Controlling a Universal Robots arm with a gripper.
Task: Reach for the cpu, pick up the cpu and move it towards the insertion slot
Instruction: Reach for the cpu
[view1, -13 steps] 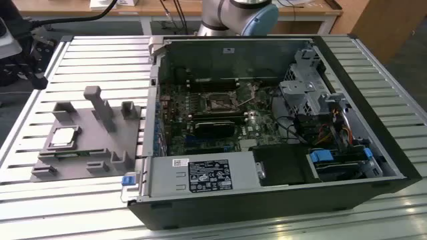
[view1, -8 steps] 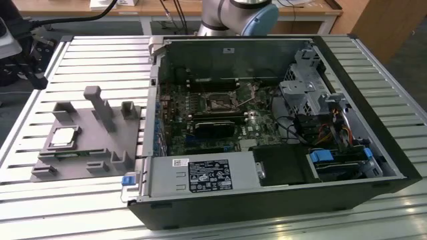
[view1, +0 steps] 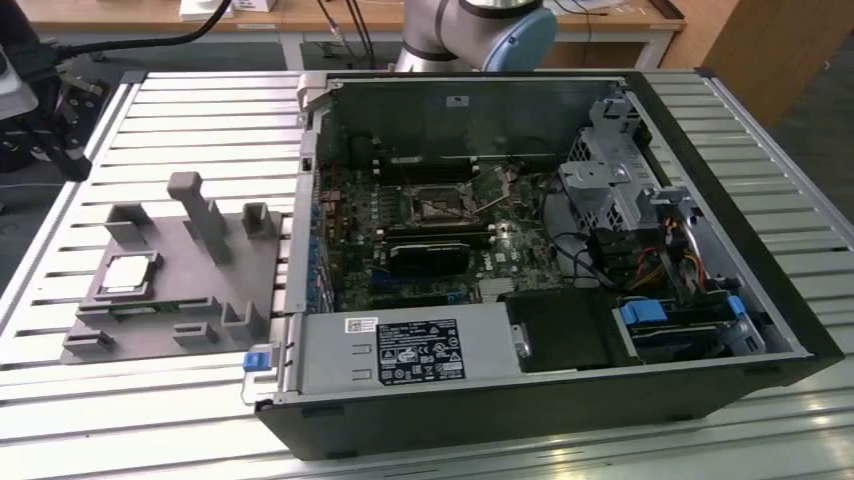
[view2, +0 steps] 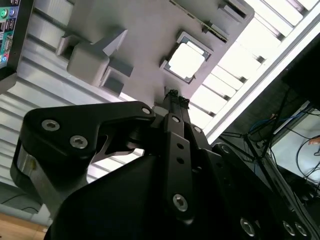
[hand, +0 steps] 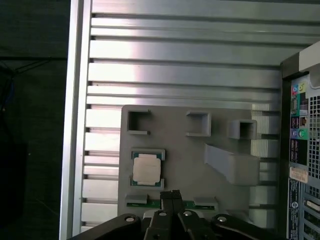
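- One small, flat, square cpu (view1: 130, 272) with a silvery-white metal top and a pale rim lies face up in a shallow nest on the grey plastic fixture plate (view1: 200, 300). The plate rests on the slatted aluminium surface (view1: 174, 120), at the exterior view's left of the open black computer case (view1: 534, 400).
- It is probably light, thin and stiff. The smooth metal lid looks slippery, and the underside and corners are likely delicate, so it should tolerate little squeeze or twisting.
- The best hold appears to be across two opposite edges of the rim. In the first wrist view, grey lips hug two sides of the cpu (hand: 146, 168), and the other two sides look freer.
- The black end effector (hand: 172, 194) has its two fingertips pressed together with nothing between them.
- In both wrist views the cpu (view2: 186, 62) lies just beyond the tips of the end effector (view2: 172, 95), near but apart, with bare fixture plate between them.
- The insertion slot (view1: 438, 207), a small dark square socket with a silvery frame on the green circuit board inside the case, is well apart from the cpu.
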